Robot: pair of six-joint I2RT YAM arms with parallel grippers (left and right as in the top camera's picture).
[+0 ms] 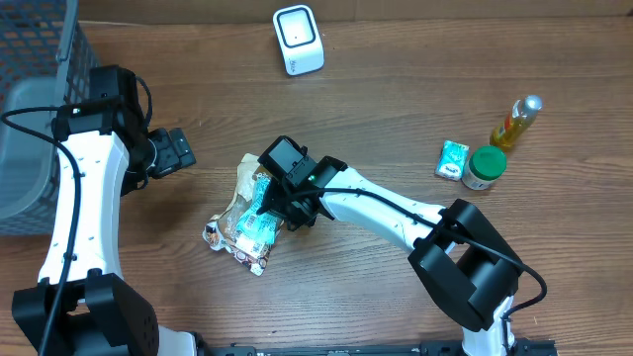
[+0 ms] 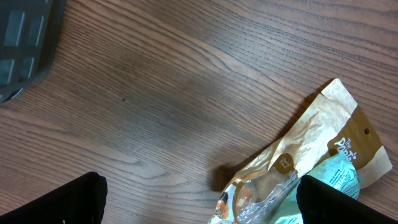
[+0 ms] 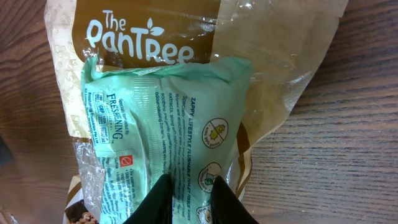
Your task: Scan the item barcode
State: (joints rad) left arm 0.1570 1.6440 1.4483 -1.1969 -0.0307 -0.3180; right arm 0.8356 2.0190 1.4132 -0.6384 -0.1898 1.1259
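The worktop (image 1: 396,99) is brown wood with a long grain running roughly from 9 to 3 o'clock in the overhead view, and a pale strip shows past its far edge at 12 o'clock. Slightly toward 8 o'clock from the middle lies a crumpled brown bag (image 1: 229,225) printed with white lettering. The green pack (image 1: 259,220), the item to be scanned, lies on top of it. The right tool (image 1: 275,203) reaches in from 4 o'clock and is down on that pack. In the right wrist view its two dark fingers (image 3: 158,200) stand narrow, with a ridge of the green wrapper pinched between them and small printed text running along the pack. The left tool (image 1: 183,150) sits toward 9 o'clock, apart from the bag. In its own view its fingers (image 2: 62,202) are spread wide over bare wood, the bag's tan top edge lying near the finger on the 3 o'clock side. A white scanner (image 1: 298,40) stands at 12 o'clock, well apart from the pack. A grey basket (image 1: 30,129) fills the 9 to 10 o'clock edge. Out at 3 o'clock are a yellow bottle (image 1: 516,122), a jar (image 1: 484,168) with a green lid, and a small teal packet (image 1: 453,160) just beside the jar.
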